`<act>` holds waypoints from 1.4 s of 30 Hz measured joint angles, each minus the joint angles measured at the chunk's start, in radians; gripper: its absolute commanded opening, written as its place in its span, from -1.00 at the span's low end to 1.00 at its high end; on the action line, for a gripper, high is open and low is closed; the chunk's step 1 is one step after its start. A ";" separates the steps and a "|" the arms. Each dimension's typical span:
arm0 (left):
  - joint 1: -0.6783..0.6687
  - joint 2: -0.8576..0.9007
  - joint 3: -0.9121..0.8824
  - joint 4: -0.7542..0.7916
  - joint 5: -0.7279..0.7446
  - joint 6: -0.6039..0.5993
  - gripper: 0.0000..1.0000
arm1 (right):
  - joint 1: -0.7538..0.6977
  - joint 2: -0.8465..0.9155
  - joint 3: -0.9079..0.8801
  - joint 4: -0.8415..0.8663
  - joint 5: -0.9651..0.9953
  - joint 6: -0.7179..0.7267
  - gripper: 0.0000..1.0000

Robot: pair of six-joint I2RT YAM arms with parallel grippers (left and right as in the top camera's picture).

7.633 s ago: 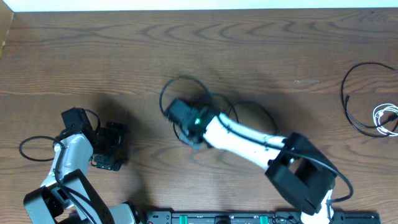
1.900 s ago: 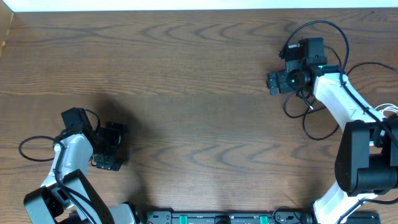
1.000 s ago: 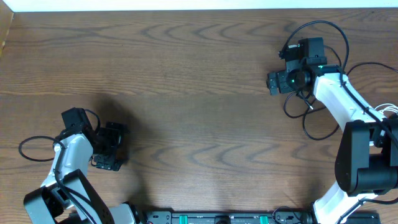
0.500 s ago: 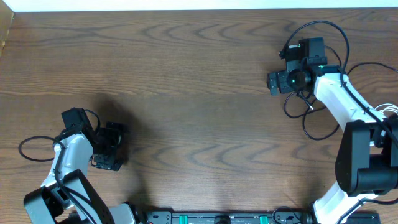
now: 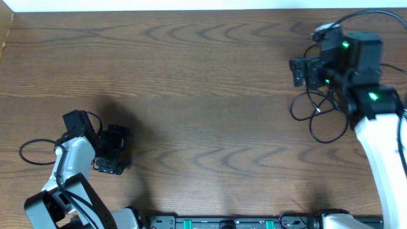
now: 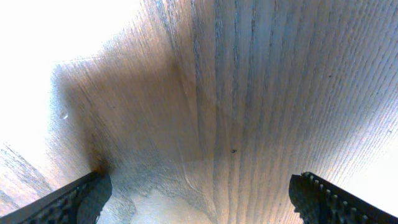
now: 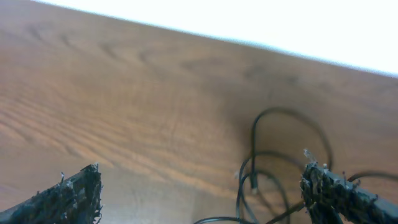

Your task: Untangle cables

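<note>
Dark brown with wavy, lighter wood grain on the table (image 5: 191, 95). Black on the thin cables (image 7: 254, 130). White shells and black joints on the left arm (image 5: 67, 156) and the right arm (image 5: 381, 140), with small green lights (image 5: 346, 45) on the right one. Black with fine ridges on the left gripper (image 6: 199, 202) and right gripper (image 7: 205, 193).

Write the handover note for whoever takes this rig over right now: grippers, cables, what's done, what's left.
Left gripper: open, empty, low over bare table at the near left.
Right gripper: open, empty, above the table at the far right, touching nothing.
Black cables: lying on the table by the right gripper.
Done: the cables are separated.
Left: nothing more with the cables; draw the right arm back.
</note>
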 measured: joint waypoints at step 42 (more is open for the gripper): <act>0.000 0.000 0.000 0.000 -0.005 0.000 0.96 | 0.000 -0.563 0.000 -0.777 -0.002 0.003 0.99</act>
